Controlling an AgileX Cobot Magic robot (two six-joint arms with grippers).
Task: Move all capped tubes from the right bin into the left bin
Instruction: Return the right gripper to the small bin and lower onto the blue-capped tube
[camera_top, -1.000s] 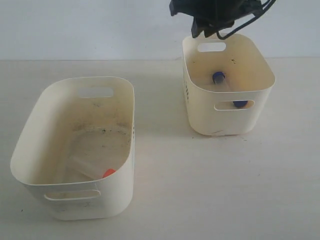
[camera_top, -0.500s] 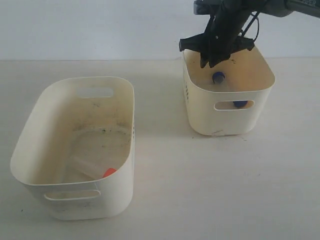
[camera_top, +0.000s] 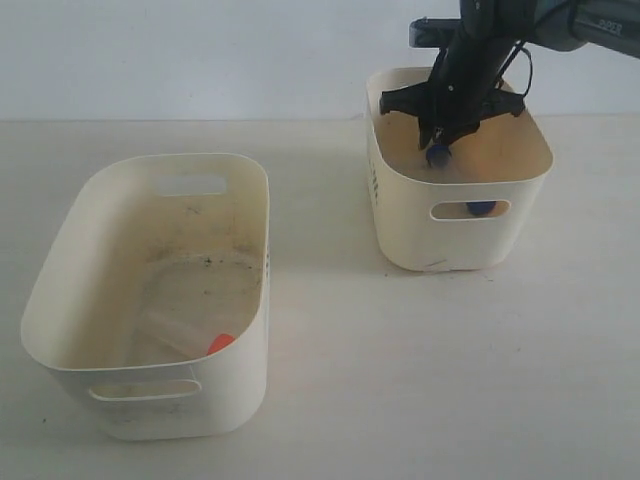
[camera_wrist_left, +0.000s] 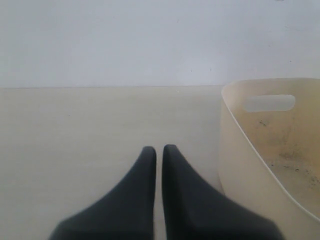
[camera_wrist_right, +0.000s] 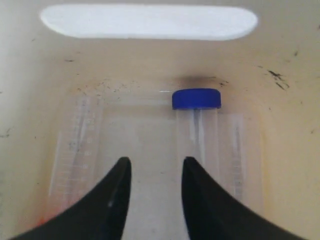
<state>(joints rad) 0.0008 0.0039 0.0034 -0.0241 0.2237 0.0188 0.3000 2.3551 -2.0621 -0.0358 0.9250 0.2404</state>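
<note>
My right gripper (camera_top: 440, 138) hangs open inside the right bin (camera_top: 545, 160), just above a tube's dark blue cap (camera_top: 437, 155). In the right wrist view the open gripper (camera_wrist_right: 154, 165) has bare bin floor between its fingers. The blue-capped tube (camera_wrist_right: 196, 132) lies flat, just outside one finger. Another clear tube (camera_wrist_right: 75, 145) lies beyond the other finger, its cap hidden. A second blue cap (camera_top: 481, 208) shows through the bin's front slot. An orange-red cap (camera_top: 219, 343) lies in the left bin (camera_top: 150, 165). My left gripper (camera_wrist_left: 159, 150) is shut and empty above the table, beside the left bin (camera_wrist_left: 240, 145).
The two bins stand apart on a pale table (camera_top: 400, 350), with open table between them and in front. A white wall (camera_top: 200, 50) runs behind. The left arm is outside the exterior view.
The right gripper came down from above the right bin's back rim into the bin, ending just over the blue-capped tube. The bins and tubes have not moved.
</note>
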